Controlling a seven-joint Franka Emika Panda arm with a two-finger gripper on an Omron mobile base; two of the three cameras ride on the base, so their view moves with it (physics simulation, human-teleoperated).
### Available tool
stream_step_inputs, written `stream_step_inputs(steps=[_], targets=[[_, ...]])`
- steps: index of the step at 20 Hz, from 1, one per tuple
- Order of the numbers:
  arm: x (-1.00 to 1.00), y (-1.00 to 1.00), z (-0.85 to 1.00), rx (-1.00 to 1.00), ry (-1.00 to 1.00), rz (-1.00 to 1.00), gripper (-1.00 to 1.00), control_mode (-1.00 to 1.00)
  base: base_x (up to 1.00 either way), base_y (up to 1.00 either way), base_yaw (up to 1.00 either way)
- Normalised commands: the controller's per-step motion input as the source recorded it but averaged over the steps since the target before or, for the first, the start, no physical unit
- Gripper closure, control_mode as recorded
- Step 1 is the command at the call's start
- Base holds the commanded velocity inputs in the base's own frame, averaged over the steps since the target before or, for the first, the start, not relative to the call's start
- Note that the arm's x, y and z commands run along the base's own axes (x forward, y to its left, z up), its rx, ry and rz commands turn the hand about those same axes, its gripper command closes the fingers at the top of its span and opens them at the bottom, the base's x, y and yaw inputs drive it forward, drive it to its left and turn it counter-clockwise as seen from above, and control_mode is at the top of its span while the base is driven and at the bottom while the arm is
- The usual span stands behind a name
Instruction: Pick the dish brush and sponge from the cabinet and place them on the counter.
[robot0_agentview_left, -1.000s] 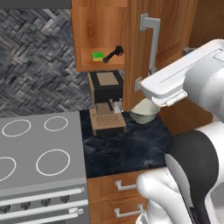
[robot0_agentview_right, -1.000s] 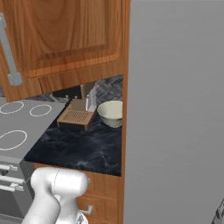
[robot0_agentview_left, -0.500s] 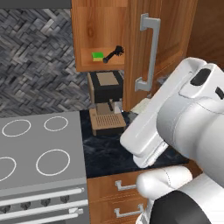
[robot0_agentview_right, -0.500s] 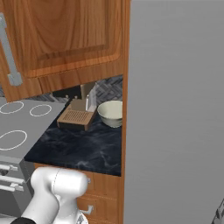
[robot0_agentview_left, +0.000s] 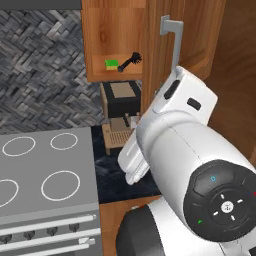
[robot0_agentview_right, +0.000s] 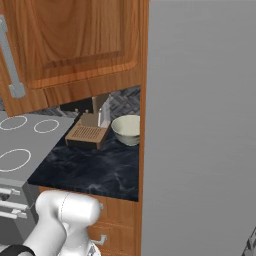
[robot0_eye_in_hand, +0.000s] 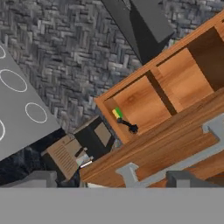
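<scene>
Left base view: the cabinet (robot0_agentview_left: 150, 45) stands open, with the sponge (robot0_agentview_left: 111, 64) and dish brush (robot0_agentview_left: 129, 62) side by side on its lowest shelf, above the counter (robot0_agentview_left: 117, 177).
Right base view: a pale bowl (robot0_agentview_right: 126, 129) sits on the counter.
Hand view: the gripper (robot0_eye_in_hand: 107, 179) is spread wide, holding nothing.

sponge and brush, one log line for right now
sponge: cabinet shelf | brush: beside it | counter: neither there | gripper: open, empty
</scene>
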Motion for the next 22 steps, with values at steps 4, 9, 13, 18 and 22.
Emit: stream_step_inputs(steps=[4, 9, 13, 18, 22], targets=[[0.75, 0.0, -0.28, -0.1, 0.0, -0.13, -1.0, -1.0, 0.0, 0.0, 0.0], [0.78, 0.01, -0.24, -0.1, -0.01, -0.14, -1.0, -1.0, 0.0, 0.0, 0.0], [0.67, 0.09, -0.2, -0.1, -0.08, -0.21, -1.0, -1.0, 0.0, 0.0, 0.0], [0.46, 0.0, -0.13, -0.07, -0.09, -0.26, -1.0, -1.0, 0.0, 0.0, 0.0], [0.25, 0.0, -0.07, -0.05, -0.04, -0.34, -1.0, -1.0, 0.0, 0.0, 0.0]])
